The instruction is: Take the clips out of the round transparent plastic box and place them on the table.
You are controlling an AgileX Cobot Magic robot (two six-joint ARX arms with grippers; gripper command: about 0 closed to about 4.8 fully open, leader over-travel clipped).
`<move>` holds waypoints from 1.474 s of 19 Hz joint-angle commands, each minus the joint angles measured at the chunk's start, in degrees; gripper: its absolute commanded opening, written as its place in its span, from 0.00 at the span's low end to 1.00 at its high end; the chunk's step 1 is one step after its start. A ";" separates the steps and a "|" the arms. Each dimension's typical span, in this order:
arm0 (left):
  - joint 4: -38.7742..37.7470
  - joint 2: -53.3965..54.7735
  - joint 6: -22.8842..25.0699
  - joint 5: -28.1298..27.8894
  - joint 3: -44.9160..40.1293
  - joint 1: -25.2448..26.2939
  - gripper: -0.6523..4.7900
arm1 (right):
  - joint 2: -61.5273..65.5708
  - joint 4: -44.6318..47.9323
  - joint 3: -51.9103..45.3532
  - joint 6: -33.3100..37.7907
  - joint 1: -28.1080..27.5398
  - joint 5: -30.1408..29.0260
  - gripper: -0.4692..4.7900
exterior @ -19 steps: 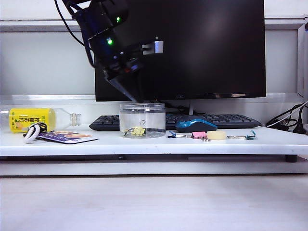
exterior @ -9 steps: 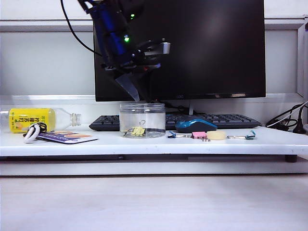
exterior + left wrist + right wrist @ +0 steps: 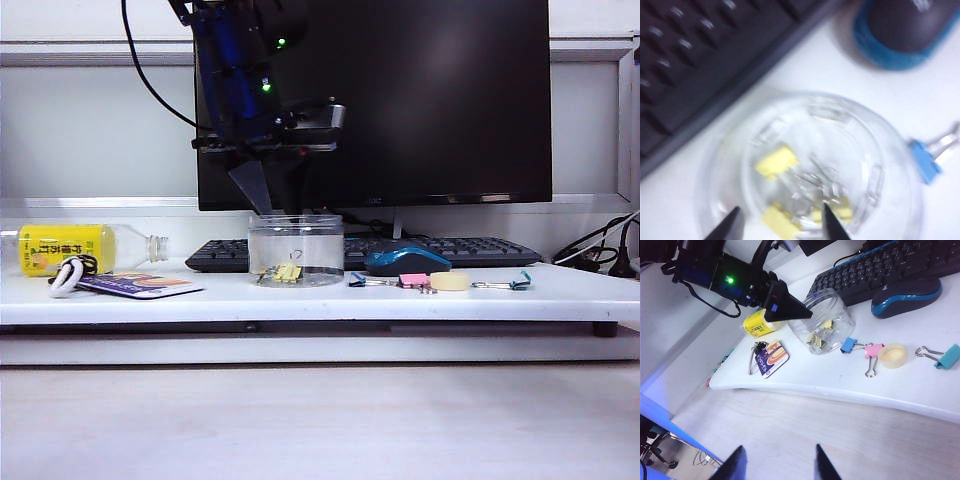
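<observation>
White table (image 3: 200, 298) spans the view below a dark monitor (image 3: 430, 100); left gripper (image 3: 262, 190) hangs just above the round transparent plastic box (image 3: 296, 250), jaws open, empty; clips (image 3: 777, 162) lie inside; right gripper (image 3: 776, 465), open, hovers off toward five o'clock.

A dark monitor (image 3: 420, 100) stands behind a keyboard (image 3: 440, 248) and blue mouse (image 3: 405, 260). In front of them lie a blue clip (image 3: 357, 281), pink clip (image 3: 412, 281), tape roll (image 3: 449, 282) and teal clip (image 3: 520, 283). A yellow-labelled bottle (image 3: 70, 247) and card (image 3: 140, 285) lie left.
</observation>
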 commanded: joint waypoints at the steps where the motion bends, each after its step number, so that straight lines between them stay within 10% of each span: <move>1: -1.18 0.26 -1.29 -0.28 0.22 -0.44 0.50 | 0.04 0.83 0.20 -0.07 0.04 -0.09 0.42; 28: -0.11 4.07 -2.29 4.20 2.27 1.18 0.49 | 0.04 -0.68 0.20 0.07 0.02 1.49 0.42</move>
